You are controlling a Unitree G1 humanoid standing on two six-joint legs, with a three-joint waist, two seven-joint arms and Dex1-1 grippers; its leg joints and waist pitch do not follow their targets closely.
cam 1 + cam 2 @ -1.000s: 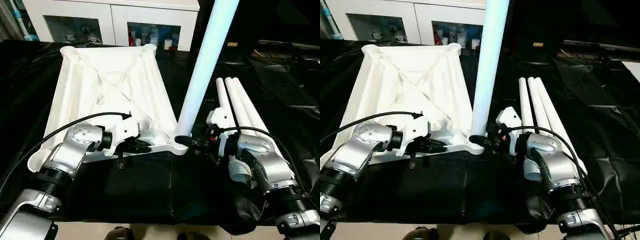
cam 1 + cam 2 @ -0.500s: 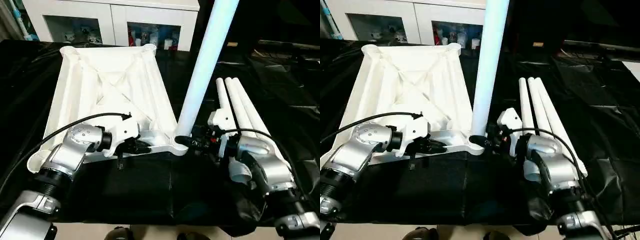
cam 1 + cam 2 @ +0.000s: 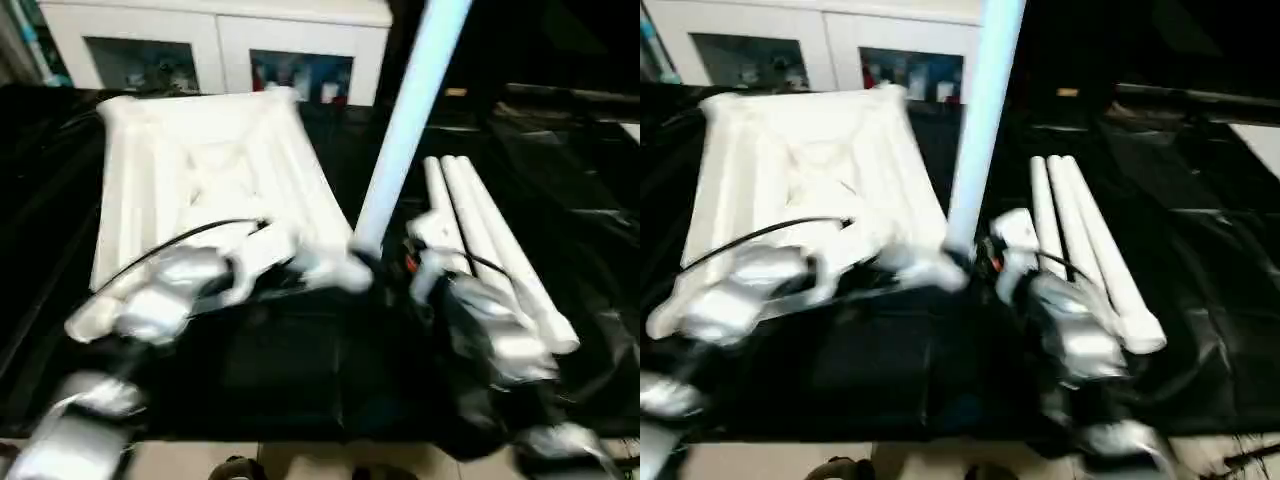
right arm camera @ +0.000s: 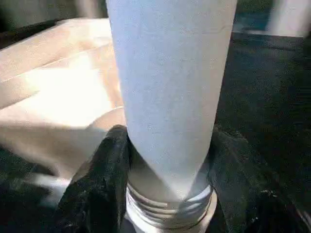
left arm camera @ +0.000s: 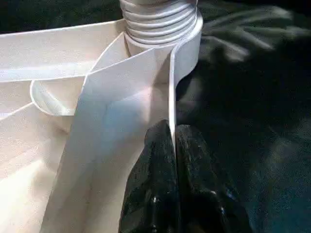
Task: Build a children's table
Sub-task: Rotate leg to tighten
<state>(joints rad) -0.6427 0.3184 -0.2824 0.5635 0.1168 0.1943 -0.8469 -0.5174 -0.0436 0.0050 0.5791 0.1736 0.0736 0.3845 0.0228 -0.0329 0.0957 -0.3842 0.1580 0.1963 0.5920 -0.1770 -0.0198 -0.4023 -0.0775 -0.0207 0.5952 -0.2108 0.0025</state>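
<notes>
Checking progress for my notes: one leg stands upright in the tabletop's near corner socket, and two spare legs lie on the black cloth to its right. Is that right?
Not quite: three spare legs lie side by side on the black cloth, not two, as the left eye view shows. The rest holds: one leg stands upright in the near corner socket of the tabletop.

I see a desk (image 3: 280, 370) draped in wrinkled black sheeting. The white table top (image 3: 200, 180) lies on it upside down, ribbed underside up. To the right of the top, three loose white legs (image 3: 490, 240) lie side by side on the sheeting, touching one another.
</notes>
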